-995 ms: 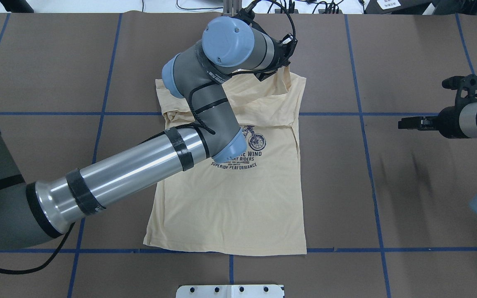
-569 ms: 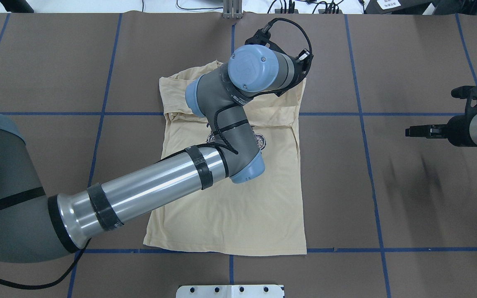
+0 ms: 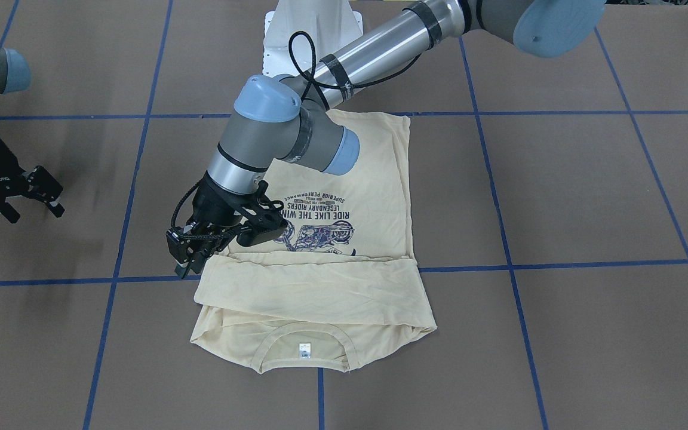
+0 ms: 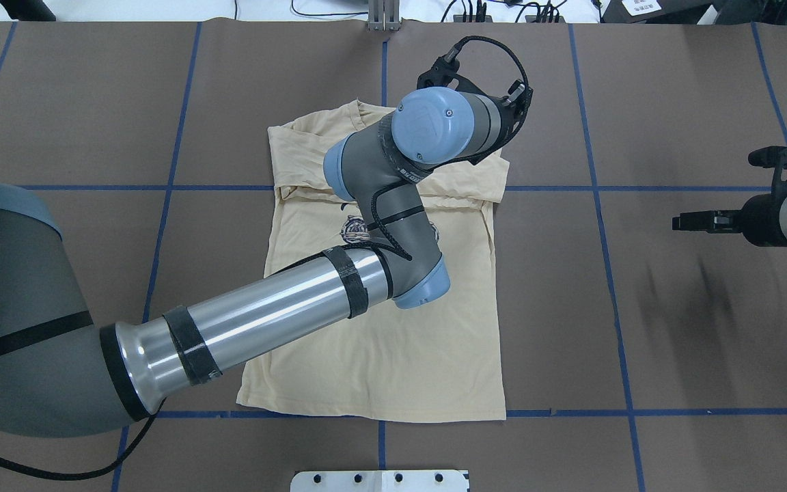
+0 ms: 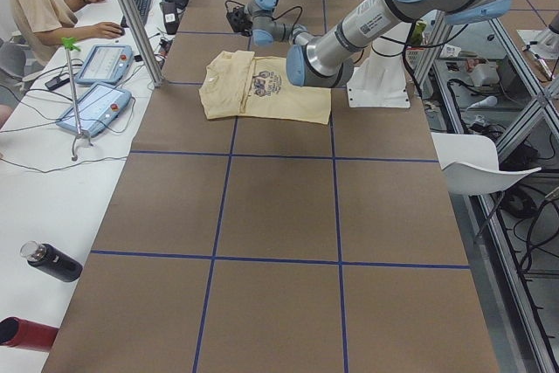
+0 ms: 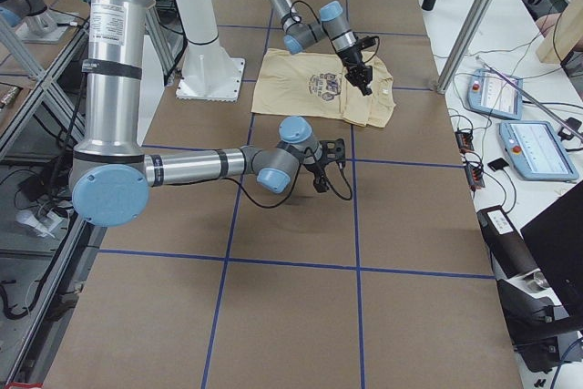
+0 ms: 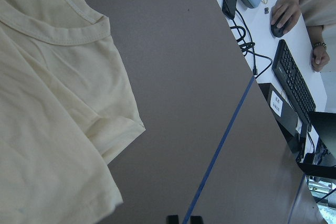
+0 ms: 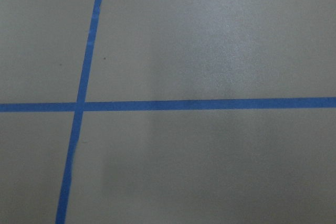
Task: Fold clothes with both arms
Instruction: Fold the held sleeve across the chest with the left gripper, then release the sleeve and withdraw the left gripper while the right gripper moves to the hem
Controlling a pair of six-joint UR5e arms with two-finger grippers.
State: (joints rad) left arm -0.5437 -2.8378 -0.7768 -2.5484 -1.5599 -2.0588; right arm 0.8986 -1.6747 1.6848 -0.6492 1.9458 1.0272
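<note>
The pale cream-yellow shirt (image 4: 380, 355) lies flat on the brown table, print side up. Its sleeves are folded across the chest just below the collar (image 3: 304, 350), which carries the white neck tag. My left gripper (image 3: 187, 263) hangs at the shirt's shoulder edge beside the folded sleeve. In the left wrist view its fingertips (image 7: 181, 219) stand together over bare table with no fabric between them, the shirt (image 7: 47, 129) lying beside them. My right gripper (image 3: 30, 206) hovers open and holds nothing, well off to the side of the shirt, also seen at right gripper (image 4: 680, 222).
Blue tape lines (image 8: 157, 104) grid the table. The white pedestal base (image 4: 380, 480) sits at the near edge. Beyond the far edge are a keyboard with a person's hands (image 7: 286, 14), tablets (image 5: 92, 85) and a dark bottle (image 5: 52, 261).
The left arm swung rightward along the shirt's top edge. The fabric it held raised a second ago now lies flat. The right gripper drew back slightly to the right.
</note>
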